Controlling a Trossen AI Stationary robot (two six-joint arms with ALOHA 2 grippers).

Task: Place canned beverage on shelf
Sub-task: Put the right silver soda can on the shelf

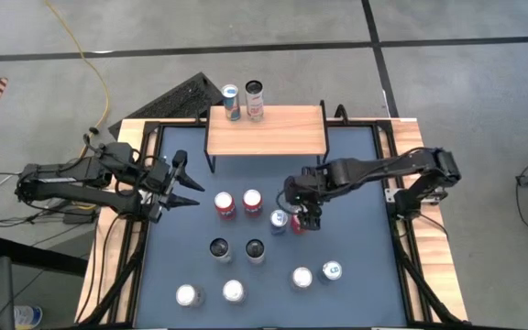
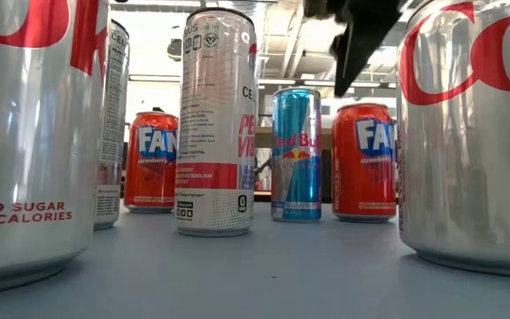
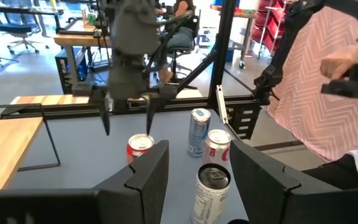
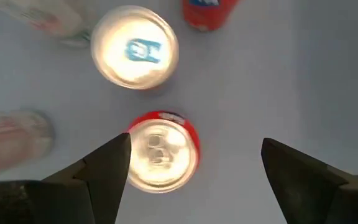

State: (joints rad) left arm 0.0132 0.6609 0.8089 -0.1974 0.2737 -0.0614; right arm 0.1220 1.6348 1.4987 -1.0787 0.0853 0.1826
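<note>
My right gripper point(image 1: 306, 220) hangs released, fingers spread, directly above a red can point(image 4: 161, 150) beside the blue can point(image 1: 280, 219) on the mat, well short of the shelf point(image 1: 266, 130).

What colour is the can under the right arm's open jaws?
Red can with a silver top, clearest in the right wrist view.

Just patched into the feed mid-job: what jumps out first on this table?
The right end effector hangs open over a red can at mid-table, beside a blue can. Two cans already stand on the shelf at the far edge. The left end effector waits on the table's left, holding nothing.
</note>
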